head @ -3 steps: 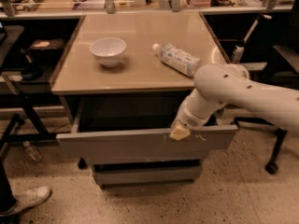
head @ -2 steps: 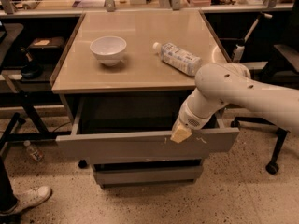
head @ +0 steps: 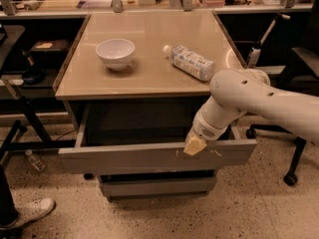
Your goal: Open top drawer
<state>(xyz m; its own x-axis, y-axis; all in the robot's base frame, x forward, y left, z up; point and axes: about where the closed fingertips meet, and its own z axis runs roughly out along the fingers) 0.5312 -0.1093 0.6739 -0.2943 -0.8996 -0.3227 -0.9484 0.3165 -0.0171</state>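
1. You're watching the wide shallow grey top drawer (head: 124, 157) coming a touch further out than a second ago. It's now jutting well forward of the tan cabinet top (head: 149, 81), with its dark inside showing, so the opening is looking nearly done.
2. Your white arm (head: 259, 98) is reaching down from the right, bent at the elbow. It's putting the gripper (head: 194, 145) on the drawer front's upper edge, right of centre, beside the pale scratches.
3. I cannot tell whether it's clamping that edge or only hooking it.
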